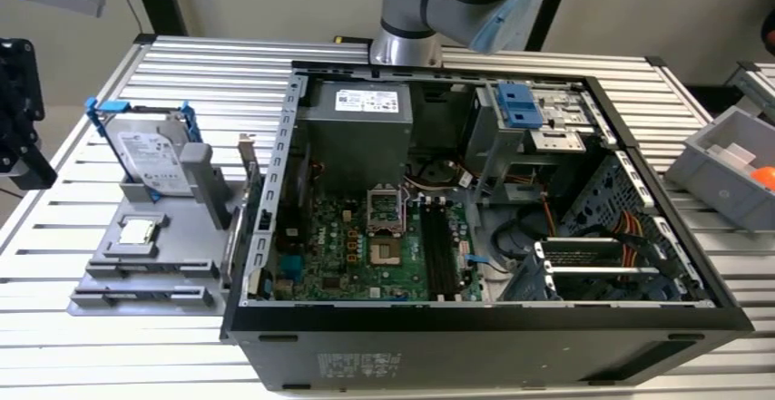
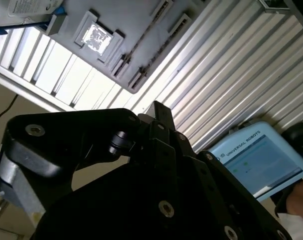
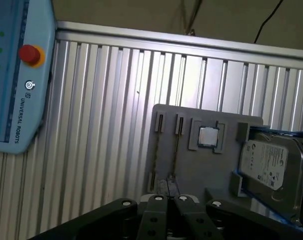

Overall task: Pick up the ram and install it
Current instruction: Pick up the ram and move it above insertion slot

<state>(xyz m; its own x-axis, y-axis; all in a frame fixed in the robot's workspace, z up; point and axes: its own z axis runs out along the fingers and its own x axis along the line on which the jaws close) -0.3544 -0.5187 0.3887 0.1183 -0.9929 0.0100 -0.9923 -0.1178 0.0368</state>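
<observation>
The ram (image 1: 247, 171) stands edgewise in the grey holder (image 1: 152, 275), its long axis pointing toward the computer case's (image 1: 485, 350) wall. The tool (image 3: 167, 192) hangs above it, apparently closed and empty.

Exterior view is bright and evenly lit from overhead. The ribbed metal desk (image 1: 158, 64) has a soft white sheen along its ridges. The inside of the open computer case (image 1: 485, 327) sits darker, with deep shadow around the drive bays on the exterior view's right.

In the second wrist view the pincer (image 2: 161, 120) is a near-black, underexposed lump with tiny highlights on its screws (image 2: 35, 130). The processor chip (image 2: 96, 37) blows out to pure white glare, and the desk slats beside it look washed out too.

First wrist view is flatter and a bit dimmer, with mild glare on the hard drive (image 3: 269, 167) label.
</observation>
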